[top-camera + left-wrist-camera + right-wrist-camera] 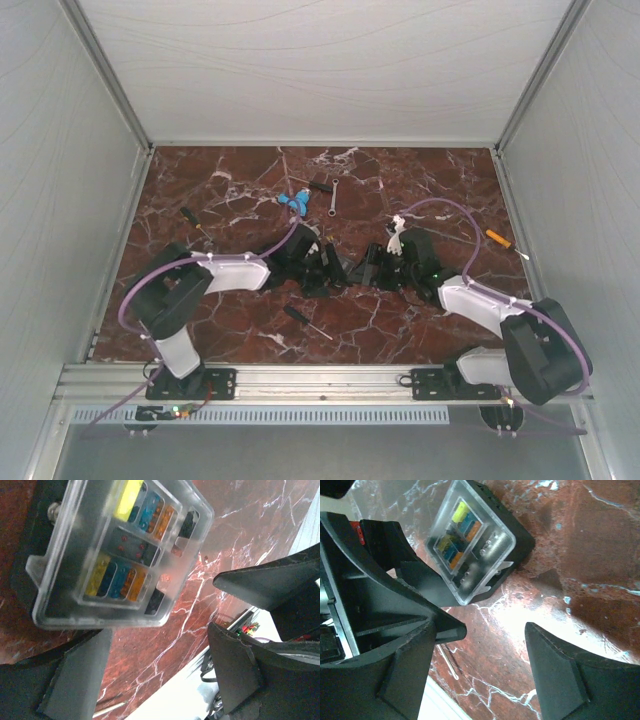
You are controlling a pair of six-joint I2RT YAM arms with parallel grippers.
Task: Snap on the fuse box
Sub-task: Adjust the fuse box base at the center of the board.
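Note:
The fuse box (pixel 120 555) is a flat black square base with a clear lid lying over its yellow, blue and orange fuses. It rests on the red marble table. In the right wrist view the fuse box (pixel 475 540) lies beyond the fingers, its lid tab pointing toward me. My left gripper (pixel 155 675) is open, with only bare marble between its fingers, and the box sits just past the left fingertip. My right gripper (pixel 480 665) is open too and holds nothing. In the top view both grippers (pixel 325 268) (pixel 378 266) meet mid-table and largely hide the box.
A black-handled screwdriver (pixel 303 320) lies near the front of the table. At the back are a blue plastic piece (pixel 293 203) and a small wrench (pixel 333 197). An orange-handled tool (pixel 500 240) lies at the right and a yellow-tipped screwdriver (pixel 192 220) at the left. Grey walls enclose the table.

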